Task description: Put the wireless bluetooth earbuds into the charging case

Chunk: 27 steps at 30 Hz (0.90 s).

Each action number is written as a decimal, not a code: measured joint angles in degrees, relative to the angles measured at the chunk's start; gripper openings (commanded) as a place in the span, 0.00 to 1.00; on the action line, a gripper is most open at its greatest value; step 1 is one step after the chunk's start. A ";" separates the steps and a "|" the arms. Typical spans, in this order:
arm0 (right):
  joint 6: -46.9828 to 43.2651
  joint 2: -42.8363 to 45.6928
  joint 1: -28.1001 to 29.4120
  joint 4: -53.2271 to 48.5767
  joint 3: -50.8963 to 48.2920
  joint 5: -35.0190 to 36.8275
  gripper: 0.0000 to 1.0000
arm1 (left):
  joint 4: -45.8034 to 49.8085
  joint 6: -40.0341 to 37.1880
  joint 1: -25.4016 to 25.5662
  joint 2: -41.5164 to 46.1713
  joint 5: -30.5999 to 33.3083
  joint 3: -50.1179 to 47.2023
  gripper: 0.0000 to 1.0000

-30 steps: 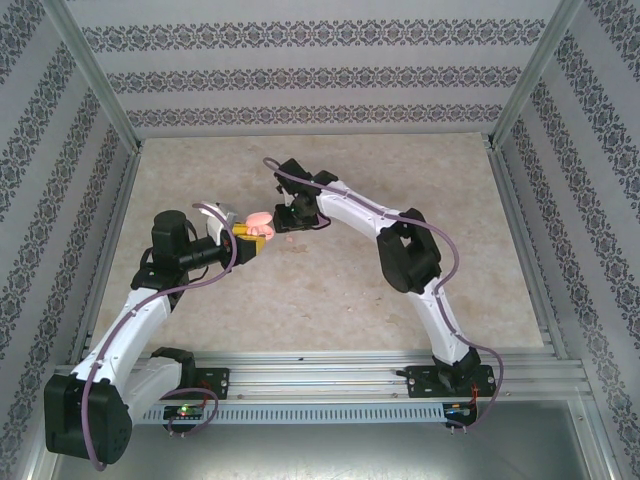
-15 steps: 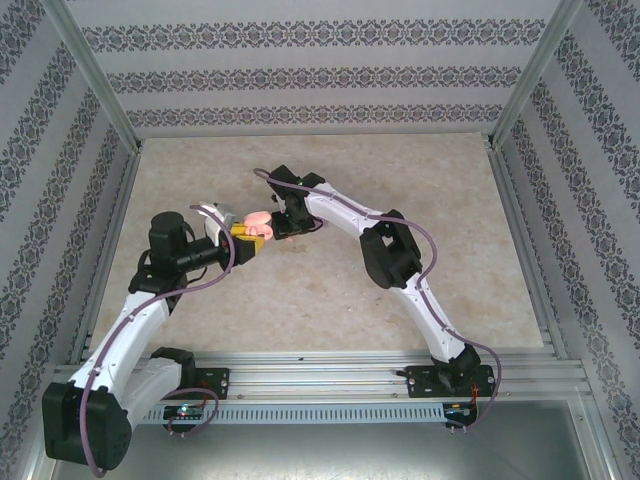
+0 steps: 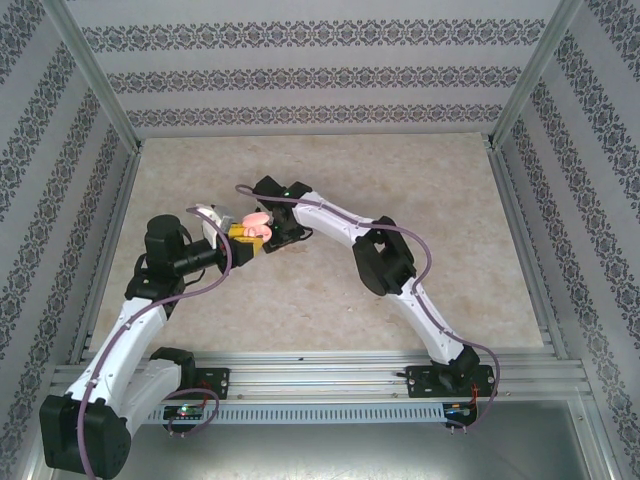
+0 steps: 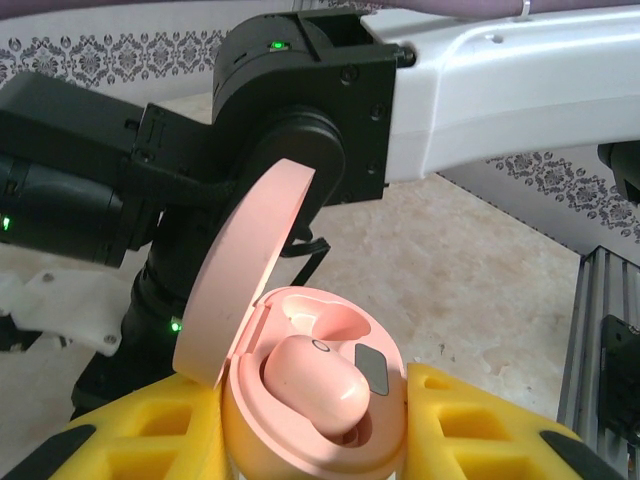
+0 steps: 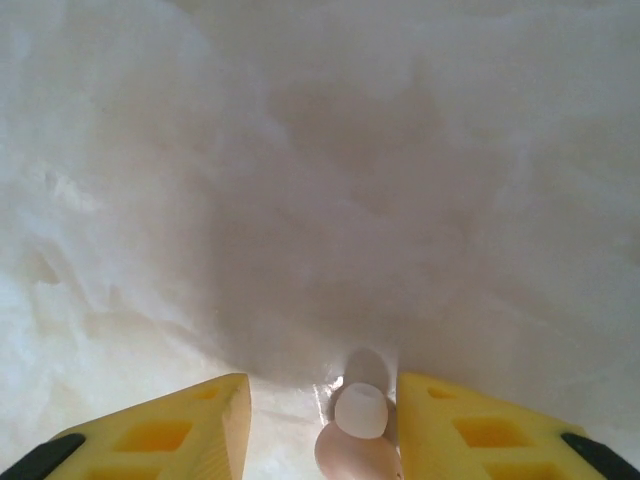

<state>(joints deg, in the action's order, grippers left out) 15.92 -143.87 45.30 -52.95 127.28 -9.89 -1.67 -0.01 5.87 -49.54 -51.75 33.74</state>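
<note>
- Now the left tool (image 4: 315,445) clamps the open pink charging case (image 4: 248,420), lower centre of frame, one pink earbud (image 4: 310,385) seated inside.
- The right tool (image 5: 322,402) stands partly open, a second earbud (image 5: 355,440) between its jaws, bottom centre.

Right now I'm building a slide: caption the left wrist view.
Left gripper holds an open pink case, one pink earbud lying inside, right arm close behind.

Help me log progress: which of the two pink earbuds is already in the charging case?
The earbud nested in the open pink charging case, gripped by the left end effector. The other bud sits outside, between the fingers of the right end effector.
</note>
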 measured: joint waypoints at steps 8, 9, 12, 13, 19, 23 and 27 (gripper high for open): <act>1.92 1.97 0.17 0.11 -1.92 -0.02 0.49 | 1.16 0.00 0.00 1.29 0.00 -0.42 0.30; 3.13 2.78 0.11 0.35 -2.71 -0.02 0.49 | 1.16 0.00 0.00 1.42 0.02 -0.42 0.30; 8.02 7.30 -0.20 2.75 -7.37 -0.07 0.49 | 1.27 0.00 0.00 1.68 0.00 -0.42 0.30; 10.03 9.40 -0.35 4.28 -9.81 -0.24 0.48 | 1.27 0.00 0.00 1.70 0.00 -0.42 0.30; 20.52 16.90 -0.55 13.86 -19.63 -4.39 0.37 | 1.36 -0.02 0.00 2.08 -0.02 -0.79 0.30; 24.81 16.11 0.55 18.12 -21.33 -6.69 0.36 | 1.40 -0.02 0.00 2.45 -0.02 -1.07 0.30; 27.61 14.67 1.51 20.96 -22.62 -8.20 0.37 | 2.05 -0.07 0.00 2.97 -0.02 -1.16 0.30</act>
<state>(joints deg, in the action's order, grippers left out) 43.53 -129.21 46.81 -31.99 104.66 -18.09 0.38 -0.08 5.87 -46.57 -51.77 32.58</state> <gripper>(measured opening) 0.366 0.347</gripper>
